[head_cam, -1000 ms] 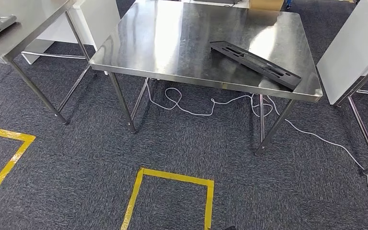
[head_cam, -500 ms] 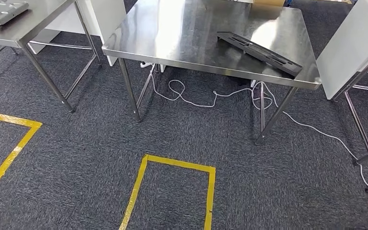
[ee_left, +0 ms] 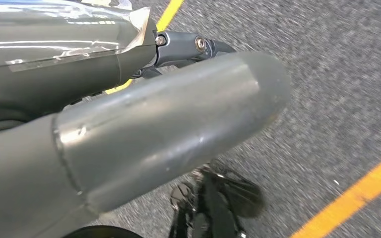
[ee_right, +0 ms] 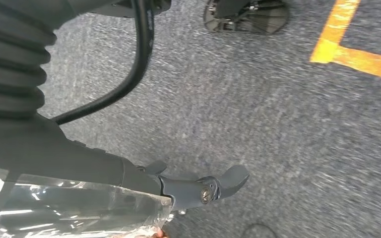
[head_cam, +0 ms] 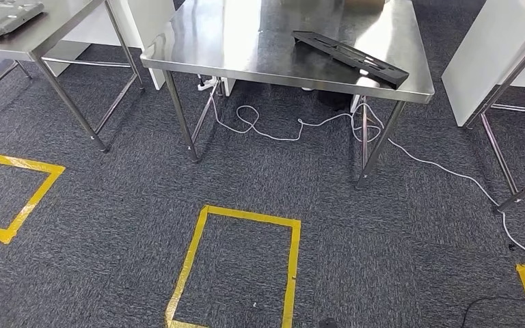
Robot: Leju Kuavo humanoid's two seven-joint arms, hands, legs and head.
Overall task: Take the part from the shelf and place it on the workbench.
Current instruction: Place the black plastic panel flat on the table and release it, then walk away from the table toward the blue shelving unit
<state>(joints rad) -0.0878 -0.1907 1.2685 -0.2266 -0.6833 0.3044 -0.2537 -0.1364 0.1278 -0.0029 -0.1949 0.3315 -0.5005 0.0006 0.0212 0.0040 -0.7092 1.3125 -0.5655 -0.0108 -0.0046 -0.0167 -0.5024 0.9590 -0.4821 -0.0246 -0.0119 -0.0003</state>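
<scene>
With the black part lying flat on the steel workbench, I judged the placing done, and my left hand and right hand hung over carpet, both open, so next called for stepping clear.

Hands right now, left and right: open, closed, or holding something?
Left hand: holding nothing, open.
Right hand: holding nothing, open.
</scene>
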